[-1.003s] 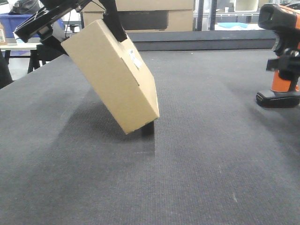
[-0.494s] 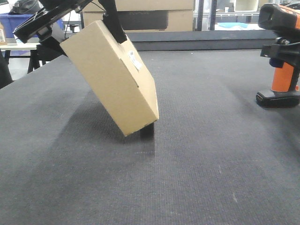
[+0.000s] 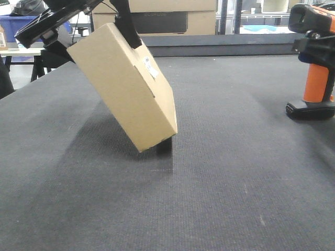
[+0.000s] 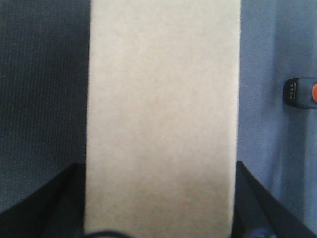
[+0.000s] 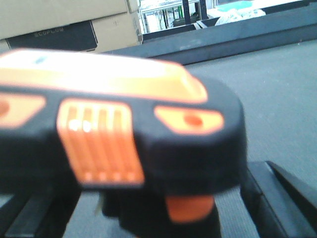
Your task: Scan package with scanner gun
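Left tool [image 3: 93,37] held the tilted package [image 3: 125,86] by its top at ten o'clock, probably light and stiff, while the scanner gun [image 3: 316,78] stood at three o'clock, orange handle the likely hold, right tool [image 3: 314,47] opening unclear.

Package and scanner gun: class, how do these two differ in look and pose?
Colour: the package is plain tan cardboard; the scanner gun is orange and black. Shape: the package is a flat box; the scanner gun is pistol-shaped. Pose: the package hangs tilted, held at its top end by the left gripper; the scanner gun stands upright on its foot. Both are over the same dark table.
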Robot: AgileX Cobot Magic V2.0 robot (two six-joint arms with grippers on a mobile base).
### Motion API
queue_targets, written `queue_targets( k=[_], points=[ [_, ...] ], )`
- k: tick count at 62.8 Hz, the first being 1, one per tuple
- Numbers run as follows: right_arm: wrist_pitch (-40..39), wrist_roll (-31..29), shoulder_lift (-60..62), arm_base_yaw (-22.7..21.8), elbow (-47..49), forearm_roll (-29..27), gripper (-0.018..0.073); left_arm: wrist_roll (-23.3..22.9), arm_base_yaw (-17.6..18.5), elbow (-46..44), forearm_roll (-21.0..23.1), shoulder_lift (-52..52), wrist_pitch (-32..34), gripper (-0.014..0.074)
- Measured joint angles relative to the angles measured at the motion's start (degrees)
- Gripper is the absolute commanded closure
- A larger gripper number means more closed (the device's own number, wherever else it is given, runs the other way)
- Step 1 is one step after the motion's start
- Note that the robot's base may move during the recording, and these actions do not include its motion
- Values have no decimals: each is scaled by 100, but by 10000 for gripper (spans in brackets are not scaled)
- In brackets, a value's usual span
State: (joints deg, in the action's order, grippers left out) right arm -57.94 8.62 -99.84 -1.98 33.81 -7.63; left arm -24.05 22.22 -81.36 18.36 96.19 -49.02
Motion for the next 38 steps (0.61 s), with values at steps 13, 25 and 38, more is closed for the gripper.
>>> queue_targets(
  k=[13, 25, 38],
  points=[
    [156, 0, -8, 0, 176, -37, -8, 0, 0, 0, 0, 0, 0, 708],
    [180, 0, -8, 0, 188, -45, 118, 0, 0, 0, 0, 0, -9, 708],
    [219, -1, -23, 0, 188, -70, 512, 0, 0, 0, 0, 0, -9, 708]
  ],
)
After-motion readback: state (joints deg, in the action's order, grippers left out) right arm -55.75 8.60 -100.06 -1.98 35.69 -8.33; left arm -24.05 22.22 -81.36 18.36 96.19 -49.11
